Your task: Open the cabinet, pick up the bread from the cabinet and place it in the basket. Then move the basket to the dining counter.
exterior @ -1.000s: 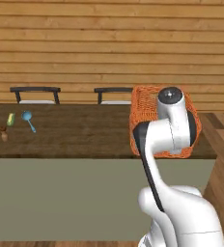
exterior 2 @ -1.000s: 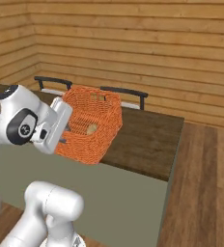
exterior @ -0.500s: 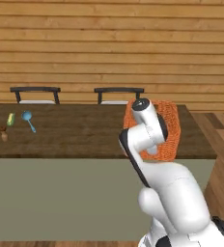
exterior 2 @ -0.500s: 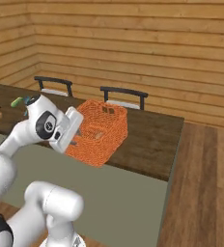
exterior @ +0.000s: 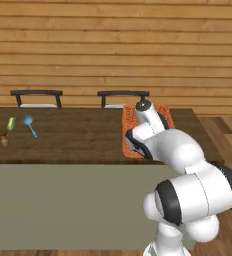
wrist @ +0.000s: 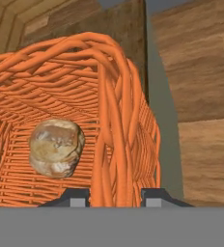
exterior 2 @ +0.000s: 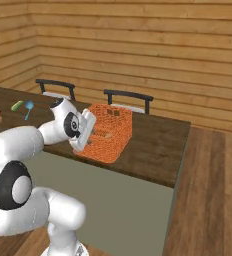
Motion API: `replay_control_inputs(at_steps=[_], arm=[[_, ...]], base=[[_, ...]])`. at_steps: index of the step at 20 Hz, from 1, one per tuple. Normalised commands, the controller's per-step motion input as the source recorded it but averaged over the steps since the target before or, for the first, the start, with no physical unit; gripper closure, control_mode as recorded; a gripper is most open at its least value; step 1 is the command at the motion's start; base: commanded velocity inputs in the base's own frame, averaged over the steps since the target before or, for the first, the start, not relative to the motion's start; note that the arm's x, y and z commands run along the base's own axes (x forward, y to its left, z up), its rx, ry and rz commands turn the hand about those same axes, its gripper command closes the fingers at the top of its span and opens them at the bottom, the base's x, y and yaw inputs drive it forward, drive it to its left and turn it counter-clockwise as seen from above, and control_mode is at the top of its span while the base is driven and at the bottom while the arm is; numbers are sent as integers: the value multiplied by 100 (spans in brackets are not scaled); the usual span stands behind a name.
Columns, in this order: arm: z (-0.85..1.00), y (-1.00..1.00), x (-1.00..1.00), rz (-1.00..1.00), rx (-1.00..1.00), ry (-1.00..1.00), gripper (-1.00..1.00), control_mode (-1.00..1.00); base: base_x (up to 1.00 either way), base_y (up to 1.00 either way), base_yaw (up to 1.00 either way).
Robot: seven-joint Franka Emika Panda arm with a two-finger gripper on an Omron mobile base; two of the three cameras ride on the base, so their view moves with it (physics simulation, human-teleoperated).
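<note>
The basket [exterior 2: 107, 133] is held over the dining counter [exterior 2: 153, 150], bread [wrist: 56, 147] inside. The gripper [wrist: 115, 195] is clamped across its wall, probably to steady it while setting it down.

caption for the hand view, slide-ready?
Tool straddles the wall of the orange basket, one finger each side; bread lies inside.

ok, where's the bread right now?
The bread lies inside the basket, on its woven floor, with the basket over the dining counter near its right end.
</note>
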Motion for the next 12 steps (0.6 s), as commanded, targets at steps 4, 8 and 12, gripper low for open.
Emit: replay_control_inputs(at_steps=[4, 8, 12], arm=[[-16, -9, 96, 18, 2, 11, 100, -100], [-17, 0, 76, 10, 0, 10, 100, -100], [-34, 0, 67, 2, 0, 7, 100, -100]], base=[[0, 0, 0], [0, 0, 0], [0, 0, 0]])
